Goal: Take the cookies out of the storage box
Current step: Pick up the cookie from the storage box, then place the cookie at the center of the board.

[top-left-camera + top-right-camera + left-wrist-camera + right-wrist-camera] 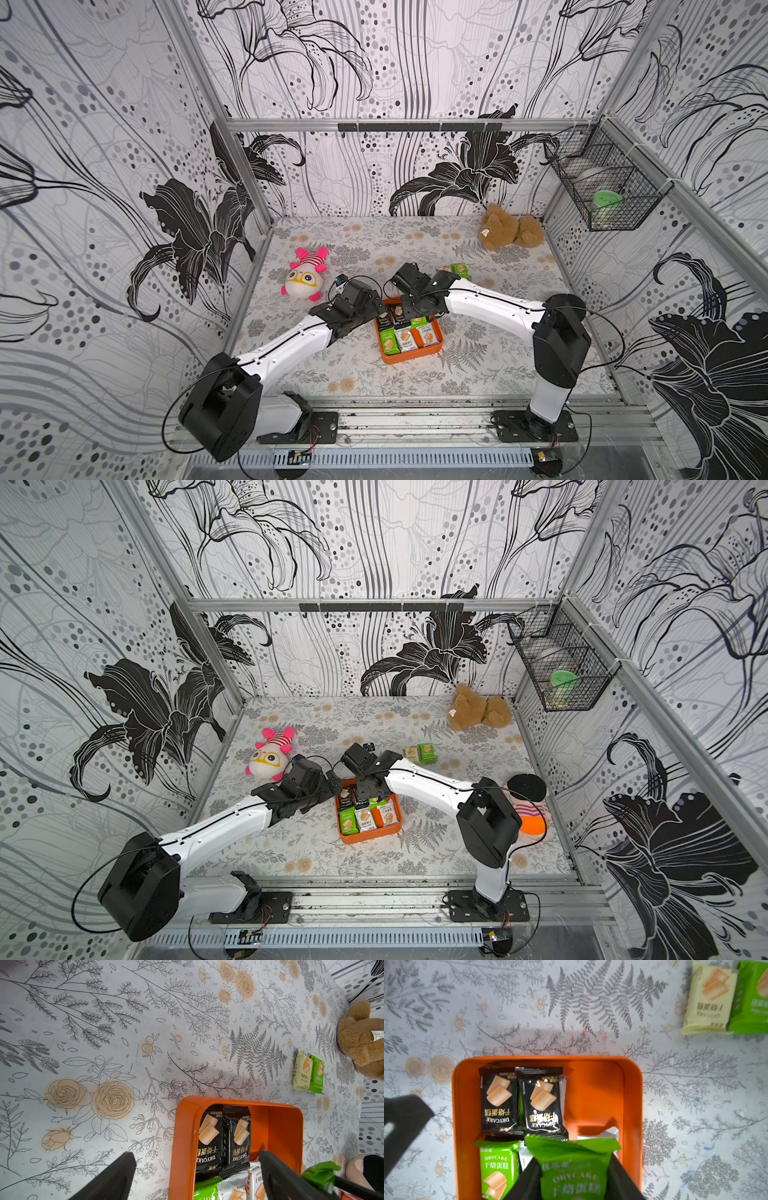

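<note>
The orange storage box (pixel 411 358) (pixel 455 1126) sits mid-table and holds several cookies. Among them are two black packets (pixel 498 1099) (pixel 542 1101) and a green one (pixel 497 1167), with white ones partly hidden. My right gripper (pixel 573 1159) is shut on a green cookie packet (pixel 571 1176), raised over the box's right side and also seen from the left wrist (pixel 320 1174). My left gripper (pixel 196 1154) is open and straddles the box's left wall (pixel 182 1136), one finger outside and one inside. A pale yellow packet (pixel 302 1071) and a green packet (pixel 316 1074) lie on the table beyond the box.
A pink-and-white plush (pixel 305 276) lies left of the box, just beyond my left arm. A brown teddy (pixel 511 228) sits at the back right. A black wire basket (pixel 606 187) hangs on the right wall. Another plush (pixel 530 812) lies behind my right arm.
</note>
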`<state>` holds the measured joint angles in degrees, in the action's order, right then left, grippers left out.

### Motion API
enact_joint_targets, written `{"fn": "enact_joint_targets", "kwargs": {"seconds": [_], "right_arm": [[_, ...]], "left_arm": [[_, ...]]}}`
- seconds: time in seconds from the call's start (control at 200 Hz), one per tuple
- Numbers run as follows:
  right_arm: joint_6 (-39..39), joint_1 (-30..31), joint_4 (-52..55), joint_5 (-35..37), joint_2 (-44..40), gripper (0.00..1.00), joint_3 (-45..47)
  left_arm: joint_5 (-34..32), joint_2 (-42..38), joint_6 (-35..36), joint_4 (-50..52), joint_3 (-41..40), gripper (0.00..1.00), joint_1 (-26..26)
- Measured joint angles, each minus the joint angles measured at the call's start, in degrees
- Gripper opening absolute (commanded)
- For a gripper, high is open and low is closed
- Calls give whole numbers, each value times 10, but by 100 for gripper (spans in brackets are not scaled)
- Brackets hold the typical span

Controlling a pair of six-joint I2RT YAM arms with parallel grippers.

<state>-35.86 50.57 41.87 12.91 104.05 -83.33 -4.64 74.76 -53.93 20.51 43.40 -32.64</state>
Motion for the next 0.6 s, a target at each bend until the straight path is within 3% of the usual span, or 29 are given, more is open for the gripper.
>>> {"fn": "enact_joint_targets", "kwargs": {"seconds": [0.601], "right_arm": [[135, -293, -51, 0, -1, 46, -3]], "left_arm": [[12, 47, 13, 2, 27, 97, 0]]}}
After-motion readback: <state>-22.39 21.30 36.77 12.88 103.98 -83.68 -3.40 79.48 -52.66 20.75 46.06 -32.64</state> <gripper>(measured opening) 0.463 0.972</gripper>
